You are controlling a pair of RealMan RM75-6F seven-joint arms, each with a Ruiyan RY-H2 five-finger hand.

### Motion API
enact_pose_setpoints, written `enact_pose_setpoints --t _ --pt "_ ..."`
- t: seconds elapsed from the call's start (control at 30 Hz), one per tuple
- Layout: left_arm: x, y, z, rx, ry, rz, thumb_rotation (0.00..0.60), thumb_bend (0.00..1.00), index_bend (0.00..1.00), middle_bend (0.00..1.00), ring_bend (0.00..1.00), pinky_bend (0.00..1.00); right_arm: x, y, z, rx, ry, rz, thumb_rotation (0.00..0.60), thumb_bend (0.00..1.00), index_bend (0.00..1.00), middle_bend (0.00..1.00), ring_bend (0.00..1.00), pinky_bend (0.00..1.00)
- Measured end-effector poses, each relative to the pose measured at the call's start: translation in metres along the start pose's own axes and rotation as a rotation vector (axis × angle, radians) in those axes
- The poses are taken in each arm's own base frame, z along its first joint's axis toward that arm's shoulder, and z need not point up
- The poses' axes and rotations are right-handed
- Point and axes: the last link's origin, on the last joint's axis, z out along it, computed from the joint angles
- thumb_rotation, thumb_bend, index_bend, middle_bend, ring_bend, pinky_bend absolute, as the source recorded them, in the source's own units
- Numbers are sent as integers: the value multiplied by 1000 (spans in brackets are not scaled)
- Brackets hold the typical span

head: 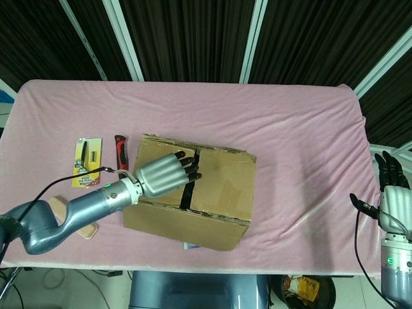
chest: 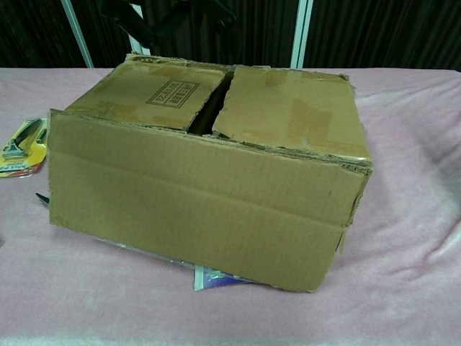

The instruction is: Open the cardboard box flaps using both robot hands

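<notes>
The cardboard box [head: 212, 209] sits mid-table with both top flaps down. Its left flap [chest: 155, 94] carries a printed stamp, and the right flap [head: 222, 180] lies beside it. A dark gap [chest: 216, 101] runs between them. My left hand [head: 164, 175] hangs over the left flap, its fingers apart and pointing toward the gap, holding nothing. In the chest view its dark fingers [chest: 155, 21] show above the box's back edge, apart from the cardboard. My right hand [head: 393, 193] is far to the right, past the table's edge, with fingers spread and empty.
A red-handled hammer [head: 120, 153] and a yellow blister pack [head: 87, 162] lie left of the box. A tan block [head: 61, 207] is partly under my left forearm. A bluish sheet [chest: 216, 277] pokes out from under the box's front. A pink cloth [head: 290, 129] covers the table.
</notes>
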Motion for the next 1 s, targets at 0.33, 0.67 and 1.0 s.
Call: enact_pose_setpoints --t 0.33,0.67,1.0 --pt "-8 11 54 -59 -75 79 600 1000 294 358 279 337 -1 2 2 -8 -2 27 600 292 0 0 0 212" --pt "-24 24 68 -91 -141 121 600 1000 441 578 446 434 1 5 4 -20 4 44 600 308 0 0 0 212" --pt "-15 8 51 -40 -149 172 600 1000 536 718 553 489 0 5 3 -21 0 53 600 354 0 0 0 212"
